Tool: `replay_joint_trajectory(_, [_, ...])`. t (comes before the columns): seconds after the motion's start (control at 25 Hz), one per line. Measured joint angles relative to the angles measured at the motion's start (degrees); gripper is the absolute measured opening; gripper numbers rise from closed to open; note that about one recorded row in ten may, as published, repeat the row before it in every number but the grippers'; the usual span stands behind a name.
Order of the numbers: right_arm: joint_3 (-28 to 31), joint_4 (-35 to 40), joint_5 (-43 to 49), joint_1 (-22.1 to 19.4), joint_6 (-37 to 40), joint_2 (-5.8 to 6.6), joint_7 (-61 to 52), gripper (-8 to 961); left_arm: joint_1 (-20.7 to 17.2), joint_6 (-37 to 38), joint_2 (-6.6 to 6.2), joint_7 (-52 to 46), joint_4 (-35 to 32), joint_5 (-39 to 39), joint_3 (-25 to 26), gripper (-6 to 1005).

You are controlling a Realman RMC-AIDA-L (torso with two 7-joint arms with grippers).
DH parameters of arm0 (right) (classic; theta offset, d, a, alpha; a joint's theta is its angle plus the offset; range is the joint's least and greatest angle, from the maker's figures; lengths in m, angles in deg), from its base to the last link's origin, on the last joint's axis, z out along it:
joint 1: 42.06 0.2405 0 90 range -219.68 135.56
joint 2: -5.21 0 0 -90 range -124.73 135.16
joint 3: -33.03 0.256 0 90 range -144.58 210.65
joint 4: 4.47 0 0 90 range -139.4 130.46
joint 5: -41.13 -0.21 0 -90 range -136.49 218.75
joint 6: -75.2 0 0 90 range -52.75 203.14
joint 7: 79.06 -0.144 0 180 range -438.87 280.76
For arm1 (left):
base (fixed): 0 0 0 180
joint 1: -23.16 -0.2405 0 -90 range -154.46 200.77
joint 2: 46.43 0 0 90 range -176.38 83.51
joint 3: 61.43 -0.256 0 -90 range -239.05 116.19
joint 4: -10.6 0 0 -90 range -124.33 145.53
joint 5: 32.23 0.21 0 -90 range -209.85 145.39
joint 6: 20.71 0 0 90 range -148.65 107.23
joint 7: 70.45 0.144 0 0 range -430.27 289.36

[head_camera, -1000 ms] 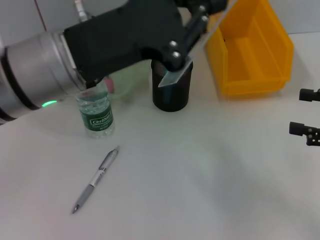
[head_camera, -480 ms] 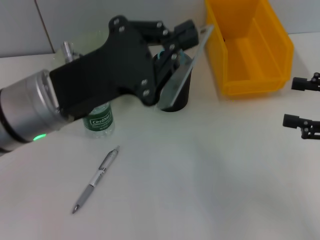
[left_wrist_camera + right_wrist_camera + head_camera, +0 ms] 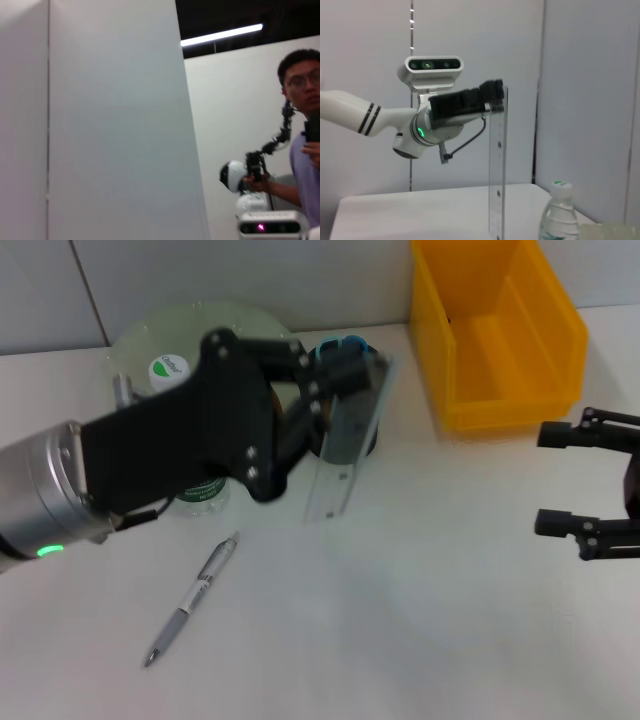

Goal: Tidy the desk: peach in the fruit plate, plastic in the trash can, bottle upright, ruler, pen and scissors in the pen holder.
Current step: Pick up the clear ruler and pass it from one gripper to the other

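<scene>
left claw (image 3: 352, 368) clamps clear plastic ruler (image 3: 340, 455) upright beside black cylindrical pen holder (image 3: 366, 436); right claw (image 3: 560, 478) spread wide, moving in over white table (image 3: 420, 620).

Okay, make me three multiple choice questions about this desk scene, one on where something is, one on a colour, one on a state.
1. Where does the pen lie?
A. in the yellow bin
B. on the desk, nearer the camera than the bottle
C. in the pen holder

2. What colour is the bottle's label?
A. green
B. red
C. blue

3. What is the left hand doing?
A. resting empty
B. gripping the pen
C. gripping the clear ruler

Answers:
1 B, it lies on bare desk below the bottle.
2 A, the label shows green.
3 C, the ruler hangs upright from it by the pen holder.
</scene>
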State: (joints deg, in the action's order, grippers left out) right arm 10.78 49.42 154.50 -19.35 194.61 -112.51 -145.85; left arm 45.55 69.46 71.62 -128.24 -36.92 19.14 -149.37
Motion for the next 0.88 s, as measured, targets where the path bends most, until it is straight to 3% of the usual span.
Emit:
replay_joint_trajectory(0.24, [-1.42,-3.95,0.92,2.8,-1.03,0.09,-0.57,771,0.21,-0.05,0.34,2.68,0.58,5.58,0.06,11])
replay_joint_trajectory(0.48, [-6.2,-6.14,1.17,4.86,-4.5,-0.11,-3.29,767,0.34,-0.13,0.29,3.45,1.75,5.52,1.12,10])
replay_joint_trajectory(0.88, [-7.39,-8.01,0.74,5.82,-7.43,-0.33,-3.79,760,2.48,0.77,0.4,1.52,7.94,5.0,5.01,10])
